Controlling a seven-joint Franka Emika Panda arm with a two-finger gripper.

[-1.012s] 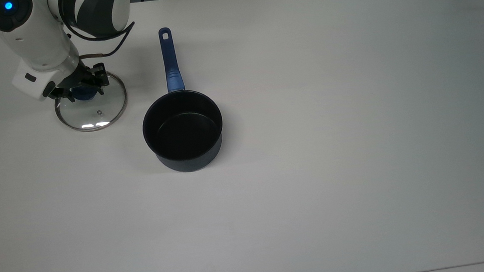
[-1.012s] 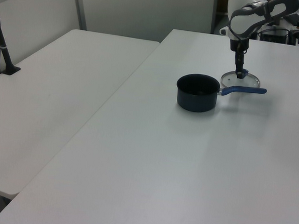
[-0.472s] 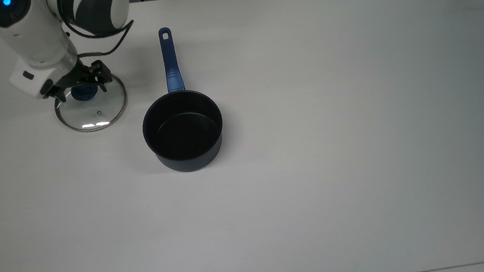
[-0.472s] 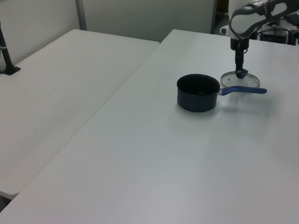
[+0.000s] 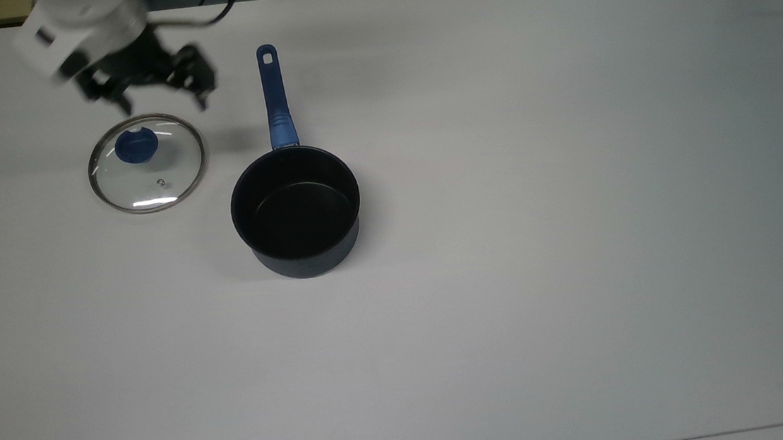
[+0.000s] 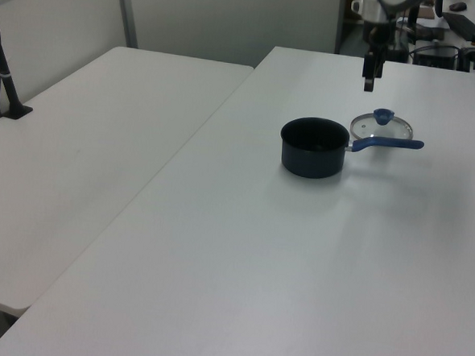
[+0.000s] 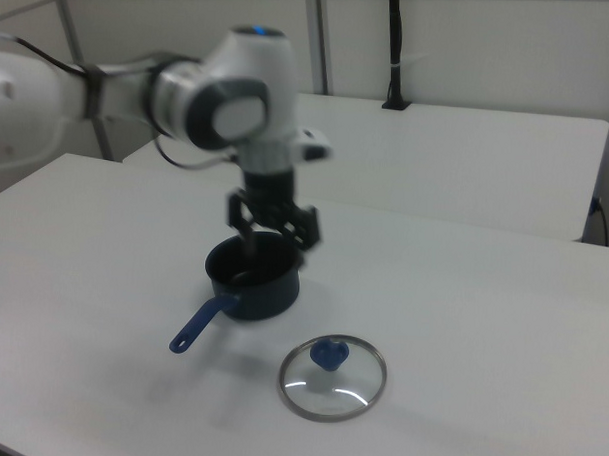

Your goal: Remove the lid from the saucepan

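You are now lifting the gripper [image 5: 159, 95] up and away from the lid [image 5: 146, 163]; half a second ago its fingers [image 5: 201, 88] were straddling the blue knob [image 5: 136, 146], and now they are hanging spread open, holding nothing. The lid is lying flat on the surface [image 5: 542, 235], knob up, just beside the saucepan [image 5: 296, 210] on the top view's left and clear of its handle [image 5: 273, 95]. The saucepan is standing uncovered. Judging by this, you are finishing: the lid is off and released, and only the retreat is remaining.
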